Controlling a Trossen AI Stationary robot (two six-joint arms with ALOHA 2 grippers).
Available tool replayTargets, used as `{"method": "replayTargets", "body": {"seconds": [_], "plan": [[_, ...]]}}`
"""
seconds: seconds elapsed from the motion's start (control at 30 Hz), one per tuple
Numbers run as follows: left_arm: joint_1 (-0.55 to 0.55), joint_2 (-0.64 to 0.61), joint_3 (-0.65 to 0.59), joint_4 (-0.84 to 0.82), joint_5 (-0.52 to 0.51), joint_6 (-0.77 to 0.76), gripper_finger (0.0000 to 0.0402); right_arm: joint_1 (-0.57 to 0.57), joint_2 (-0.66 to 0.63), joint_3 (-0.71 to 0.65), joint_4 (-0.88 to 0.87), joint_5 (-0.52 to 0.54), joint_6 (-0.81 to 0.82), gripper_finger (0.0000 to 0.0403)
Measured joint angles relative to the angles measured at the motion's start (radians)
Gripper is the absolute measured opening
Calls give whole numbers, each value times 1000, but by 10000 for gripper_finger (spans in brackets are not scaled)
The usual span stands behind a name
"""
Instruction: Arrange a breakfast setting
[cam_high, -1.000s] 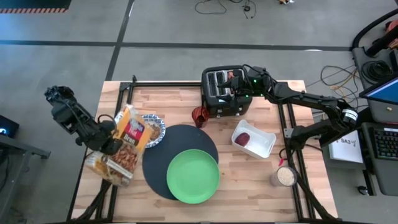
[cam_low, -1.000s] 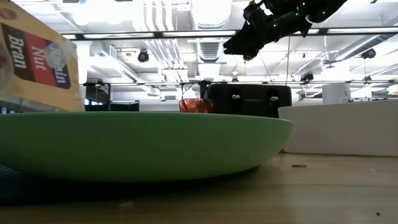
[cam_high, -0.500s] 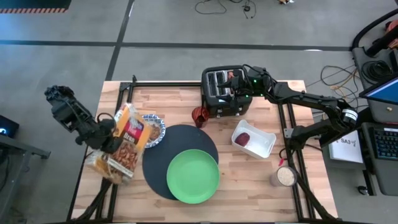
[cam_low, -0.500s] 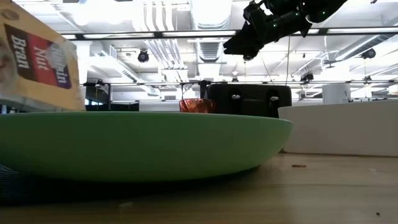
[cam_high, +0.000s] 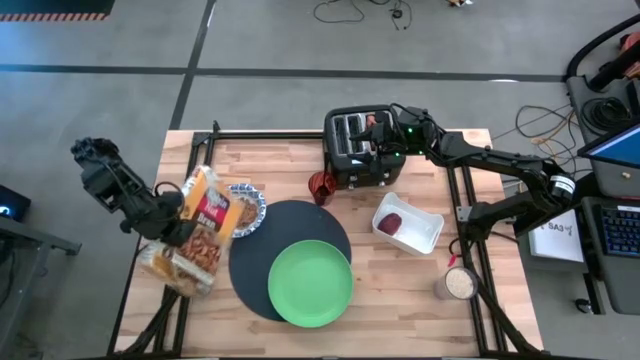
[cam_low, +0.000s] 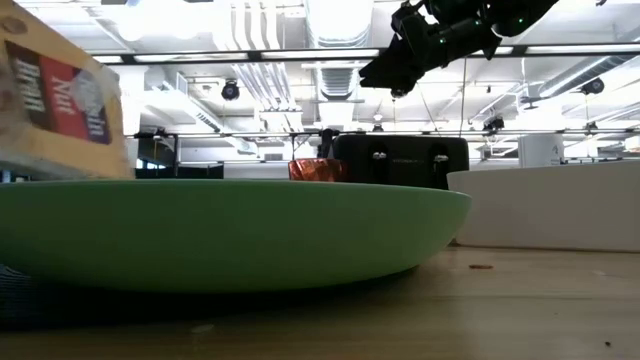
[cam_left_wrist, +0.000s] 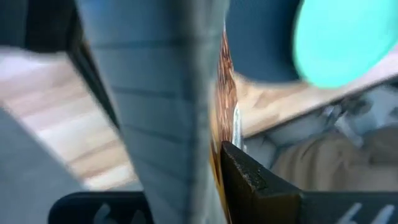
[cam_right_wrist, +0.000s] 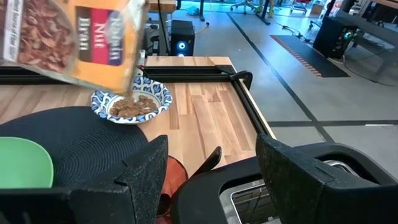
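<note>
My left gripper (cam_high: 172, 228), over the table's left edge, is shut on a yellow cereal box (cam_high: 198, 232). The box is tipped with its top corner (cam_right_wrist: 127, 78) just above the small blue-and-white bowl (cam_right_wrist: 132, 104), which holds brown cereal. That bowl (cam_high: 246, 207) rests on the wood at the far left rim of the big round black mat (cam_high: 262, 240). The lime-green plate (cam_high: 311, 283) lies on the mat's near right part. My right gripper (cam_high: 378, 137) hangs open above the black toaster (cam_high: 358, 160), touching nothing. My left gripper pinches the cereal box between its two fingers, one finger (cam_left_wrist: 252, 177) lying on the printed face beside the box's narrow grey side panel (cam_left_wrist: 161, 106). It comes at the box from the table's left. The box hangs clear of the table, tilted toward the bowl.
A white tray (cam_high: 425, 232) with a dark-red lump (cam_high: 390, 223) sits right of the mat. A small red-brown thing (cam_high: 320, 186) stands by the toaster's left front corner. A jar (cam_high: 458, 284) stands at the table's right edge. Black frame rails (cam_high: 250, 135) run along the far and side edges.
The cereal box in my left gripper is still tipped toward the bowl as before. My right gripper has kept still above the toaster.
</note>
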Motion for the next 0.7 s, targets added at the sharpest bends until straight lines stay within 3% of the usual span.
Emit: {"method": "replayTargets", "body": {"seconds": [0.3,0.43,0.53,0.7], "plan": [[-2,5,12,3,43,-28,0,0,0,0,0,0,-3,233],[1,2,8,2,16,-44,0,0,0,0,0,0,-5,233],[-1,5,24,4,71,-26,0,0,0,0,0,0,-7,233],[1,-13,16,-2,-6,-51,0,0,0,0,0,0,-7,233]]}}
